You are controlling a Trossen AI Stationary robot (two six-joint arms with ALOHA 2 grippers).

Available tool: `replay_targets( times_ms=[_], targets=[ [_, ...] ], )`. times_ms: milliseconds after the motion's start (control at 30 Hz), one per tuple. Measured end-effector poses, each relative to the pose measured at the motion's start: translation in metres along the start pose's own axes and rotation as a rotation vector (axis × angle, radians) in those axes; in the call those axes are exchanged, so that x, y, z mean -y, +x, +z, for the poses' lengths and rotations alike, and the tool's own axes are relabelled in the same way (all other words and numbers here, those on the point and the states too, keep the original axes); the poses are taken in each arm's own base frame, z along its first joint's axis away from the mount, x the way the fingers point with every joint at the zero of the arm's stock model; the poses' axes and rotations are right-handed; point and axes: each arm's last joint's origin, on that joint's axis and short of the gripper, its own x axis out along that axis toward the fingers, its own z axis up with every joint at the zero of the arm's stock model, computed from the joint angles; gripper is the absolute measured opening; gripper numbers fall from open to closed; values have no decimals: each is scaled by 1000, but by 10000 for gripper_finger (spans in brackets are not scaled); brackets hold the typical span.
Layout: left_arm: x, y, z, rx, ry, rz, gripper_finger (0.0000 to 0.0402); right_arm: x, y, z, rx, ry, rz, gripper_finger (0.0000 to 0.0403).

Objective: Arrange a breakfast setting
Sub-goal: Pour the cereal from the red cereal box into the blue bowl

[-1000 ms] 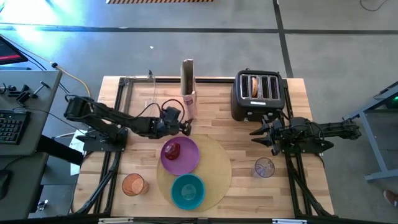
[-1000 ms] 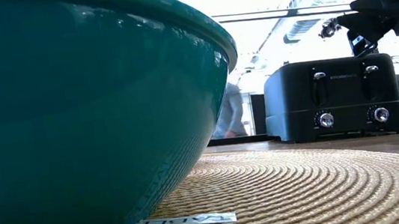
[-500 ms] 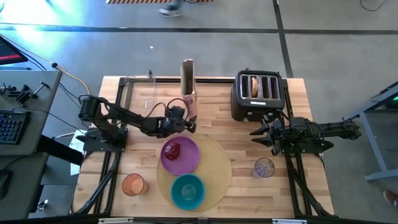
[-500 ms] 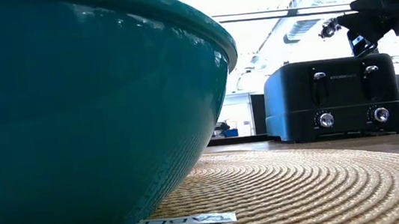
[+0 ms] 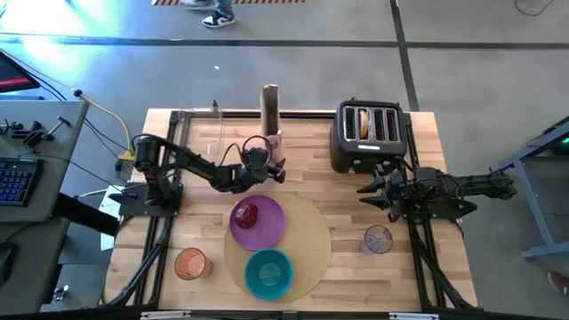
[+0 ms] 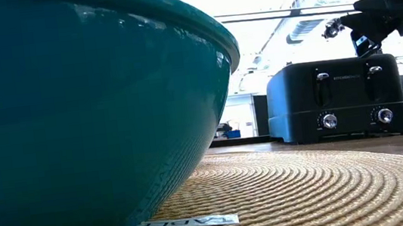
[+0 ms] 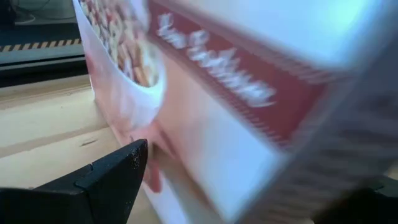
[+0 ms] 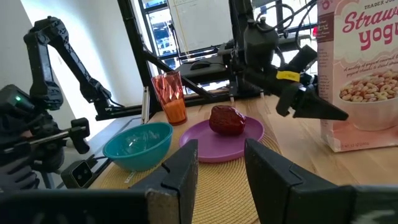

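The tall cereal box (image 5: 269, 117) stands upright on its bottom at the table's far middle. My left gripper (image 5: 279, 169) is open, with its fingers on either side of the box's lower part (image 7: 205, 155). A round tan mat (image 5: 307, 236) carries a purple plate (image 5: 262, 229) holding a red fruit (image 5: 246, 213), and a teal bowl (image 5: 268, 273). An orange cup (image 5: 189, 264) stands left of the mat and a clear glass (image 5: 378, 238) right of it. A bagel (image 5: 362, 123) sticks in the toaster (image 5: 369, 135). My right gripper (image 5: 373, 189) waits open near the toaster. My left gripper comes at the cereal box's lower part (image 8: 333, 134) nearly level from the table's left, one finger (image 7: 118, 177) beside the box's broad printed face. The box stands upright on the table. Whether the fingers touch it I cannot tell.
The black toaster stands at the far right, just beyond my right gripper. In the low view the teal bowl (image 6: 73, 120) fills the left half and the mat (image 6: 309, 192) lies before the toaster (image 6: 337, 97). Bare wood shows along the table's left and near right.
My left gripper has gone down and toward the table's right and far side, up to the cereal box, and its open fingers now straddle the box's lower part. The box has stayed upright in place.
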Motion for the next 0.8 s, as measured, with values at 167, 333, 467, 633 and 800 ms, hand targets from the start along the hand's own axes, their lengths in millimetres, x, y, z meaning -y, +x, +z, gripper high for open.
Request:
replay_targets(
  times_ms=[167, 333, 467, 633, 800],
  targets=[
    [-5, 7, -3, -4, 2, 22, 365, 0, 0, 0, 0, 0, 0, 114],
    [-10, 12, -2, 0, -3, 47, 365, 0, 0, 0, 0, 0, 0, 114],
    [-14, 15, 1, 3, -10, 65, 365, 0, 0, 0, 0, 0, 0, 114],
    [-17, 18, 2, 5, -15, 76, 364, 0, 0, 0, 0, 0, 0, 114],
    [-20, 20, 4, 4, -26, 80, 340, 0, 0, 0, 0, 0, 0, 115]
  ],
)
